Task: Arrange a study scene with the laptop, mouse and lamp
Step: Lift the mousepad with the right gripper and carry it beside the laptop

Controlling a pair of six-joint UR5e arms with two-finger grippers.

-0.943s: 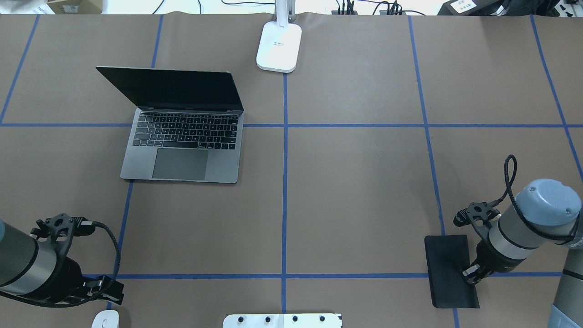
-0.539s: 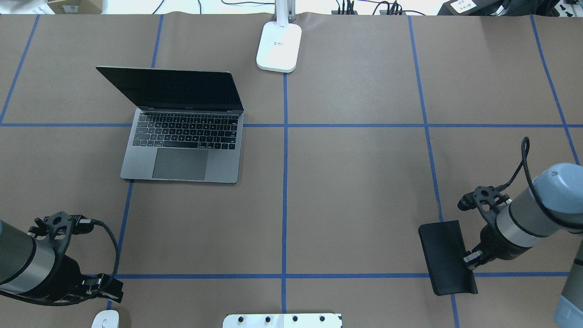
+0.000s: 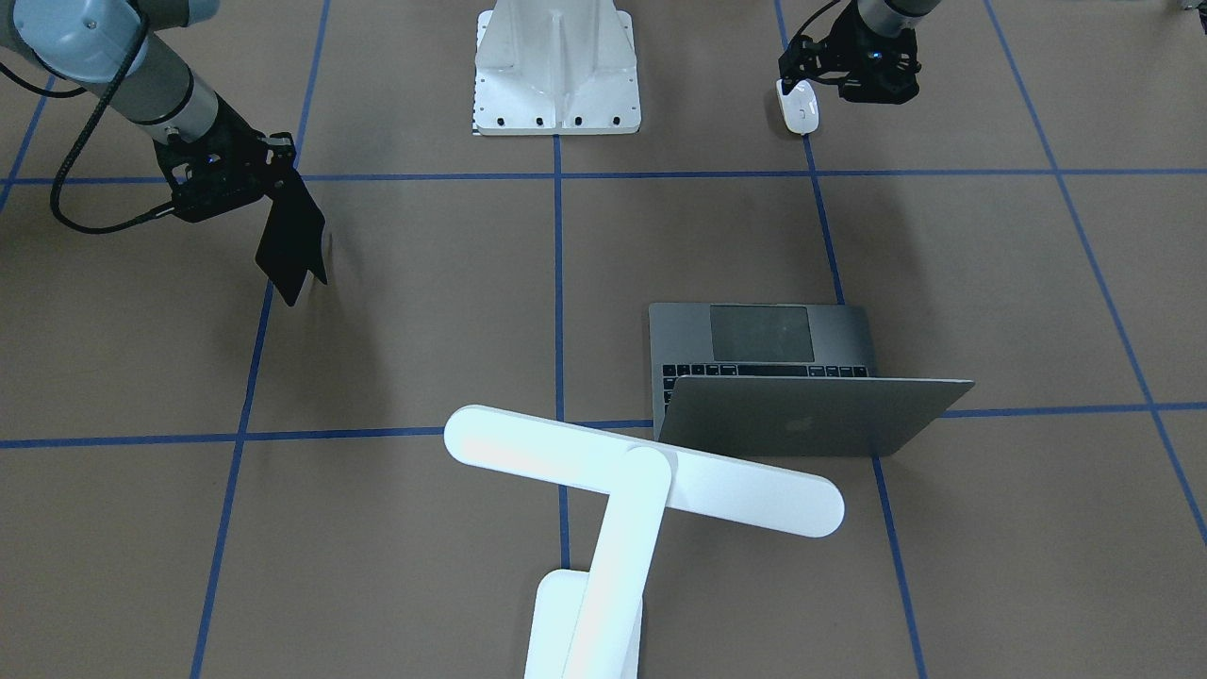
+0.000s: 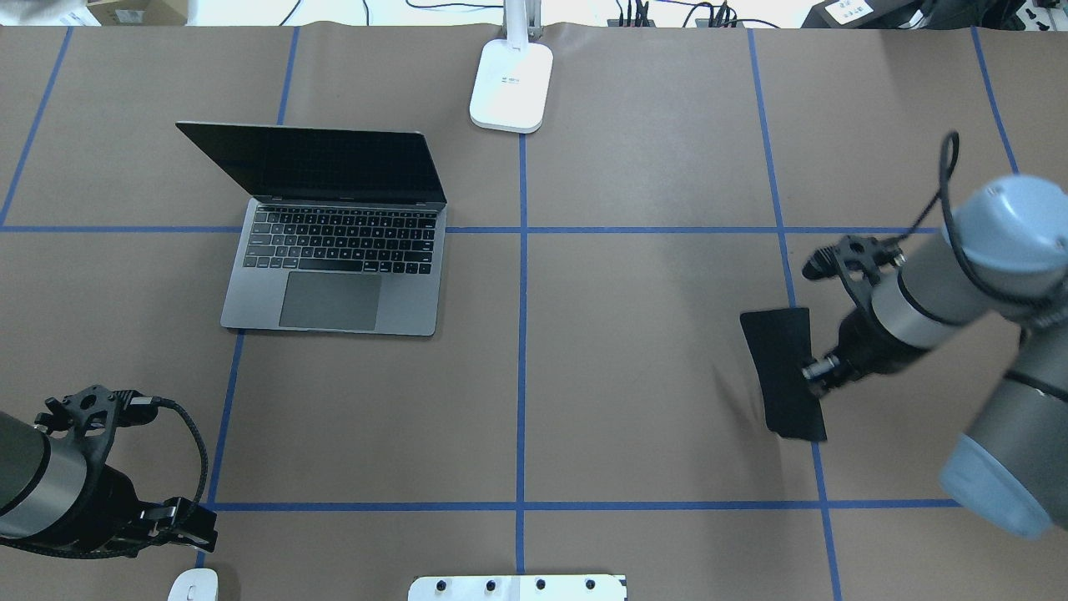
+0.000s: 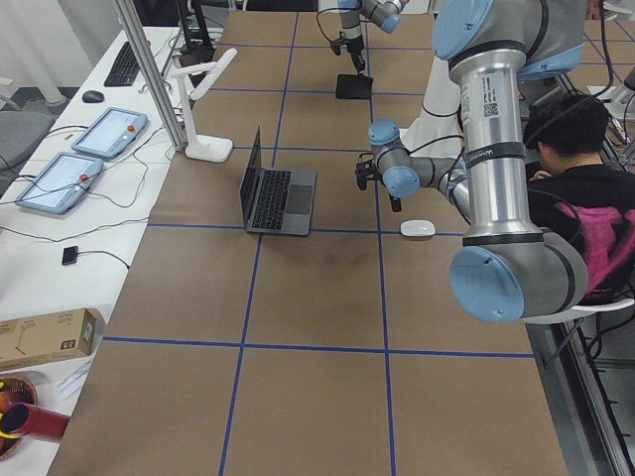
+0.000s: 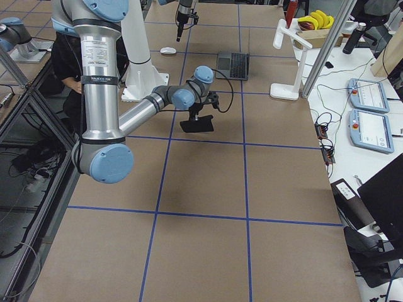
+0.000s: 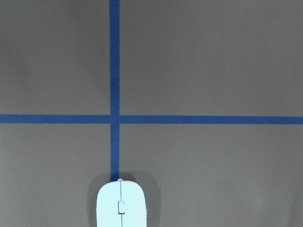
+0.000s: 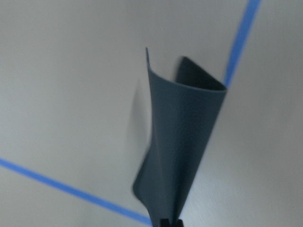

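Observation:
The open grey laptop (image 4: pixel 334 275) sits left of centre, its lid (image 3: pixel 811 415) toward the far side. The glowing white lamp (image 3: pixel 641 471) stands at the far middle edge on its base (image 4: pixel 511 83). The white mouse (image 4: pixel 193 584) lies at the near left edge and shows low in the left wrist view (image 7: pixel 121 205). My left gripper (image 4: pixel 198 534) hovers just beyond the mouse, open and empty. My right gripper (image 4: pixel 813 371) is shut on one edge of a flat black pad (image 4: pixel 784 384). The pad hangs bent in the air (image 8: pixel 180 142).
A white flanged pedestal (image 3: pixel 556 66) stands at the near middle edge. Blue tape lines (image 4: pixel 522 334) grid the brown table. Control tablets (image 5: pixel 109 134) and cables lie past the far edge. A seated person (image 5: pixel 580 188) is behind the robot.
My right gripper has lifted the black pad off the table and carried it away from the robot and slightly left. My left arm has stayed almost still; the mouse has not moved.

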